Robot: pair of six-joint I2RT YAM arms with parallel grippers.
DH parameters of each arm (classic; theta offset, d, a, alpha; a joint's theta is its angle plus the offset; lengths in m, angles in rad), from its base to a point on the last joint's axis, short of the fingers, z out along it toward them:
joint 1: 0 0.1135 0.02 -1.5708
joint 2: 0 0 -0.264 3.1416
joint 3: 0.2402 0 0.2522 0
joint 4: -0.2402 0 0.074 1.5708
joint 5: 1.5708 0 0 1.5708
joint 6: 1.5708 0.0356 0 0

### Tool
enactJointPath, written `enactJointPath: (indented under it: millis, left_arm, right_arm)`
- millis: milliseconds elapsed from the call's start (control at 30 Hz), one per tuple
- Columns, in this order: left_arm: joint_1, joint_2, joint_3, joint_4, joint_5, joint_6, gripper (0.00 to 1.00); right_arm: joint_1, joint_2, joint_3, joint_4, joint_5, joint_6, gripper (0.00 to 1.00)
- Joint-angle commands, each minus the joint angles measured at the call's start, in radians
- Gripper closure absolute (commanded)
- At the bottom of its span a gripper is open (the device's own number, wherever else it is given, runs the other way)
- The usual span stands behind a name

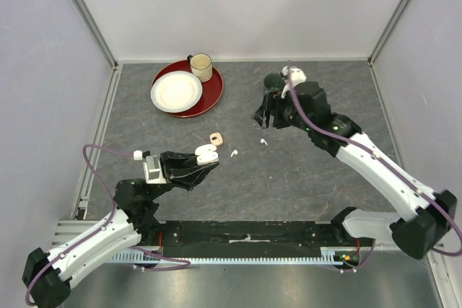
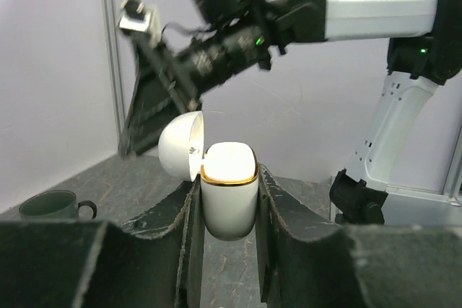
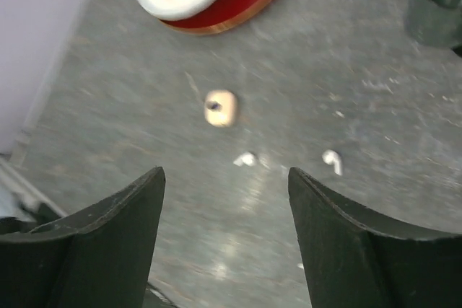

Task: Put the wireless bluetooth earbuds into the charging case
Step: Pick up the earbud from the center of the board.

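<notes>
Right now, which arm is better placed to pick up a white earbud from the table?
The right arm. Its right gripper is open and empty, looking down on the two white earbuds, while the left gripper is shut on the open charging case.

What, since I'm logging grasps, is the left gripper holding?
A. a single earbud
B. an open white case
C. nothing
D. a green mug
B: in the left wrist view the left gripper has both fingers pressed against the sides of the case, which is white with its lid flipped up.
</notes>
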Motion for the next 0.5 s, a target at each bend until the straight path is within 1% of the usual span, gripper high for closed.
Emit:
enactJointPath:
  millis: [0,33,67,167,200,300,333,467]
  left_arm:
    - [-0.003,-0.045,0.015,-0.053,-0.027,0.018,0.98]
    - [-0.003,-0.055,0.015,-0.058,-0.028,0.018,0.98]
    - [-0.003,-0.062,0.013,-0.063,-0.03,0.018,0.98]
    - [-0.003,-0.077,0.008,-0.069,-0.028,0.012,0.98]
    - [-0.003,-0.078,0.005,-0.069,-0.028,0.011,0.98]
    - [-0.005,-0.091,0.001,-0.078,-0.03,0.012,0.98]
    - [-0.003,-0.094,-0.001,-0.08,-0.031,0.014,0.98]
    - [-0.005,-0.103,-0.004,-0.092,-0.036,0.024,0.98]
  right_arm:
    - [0.0,0.132,-0.049,-0.057,0.035,-0.271,0.27]
    - [-0.001,0.195,-0.05,-0.062,0.043,-0.302,0.27]
    - [-0.001,0.223,-0.046,-0.073,0.091,-0.343,0.29]
    - [0.0,0.323,-0.042,-0.061,0.173,-0.388,0.34]
    - [0.0,0.347,-0.034,-0.065,0.187,-0.393,0.36]
    - [-0.003,0.429,-0.005,-0.059,0.237,-0.397,0.38]
    - [-0.003,0.473,0.016,-0.062,0.241,-0.399,0.38]
    - [-0.001,0.567,0.062,-0.054,0.216,-0.4,0.41]
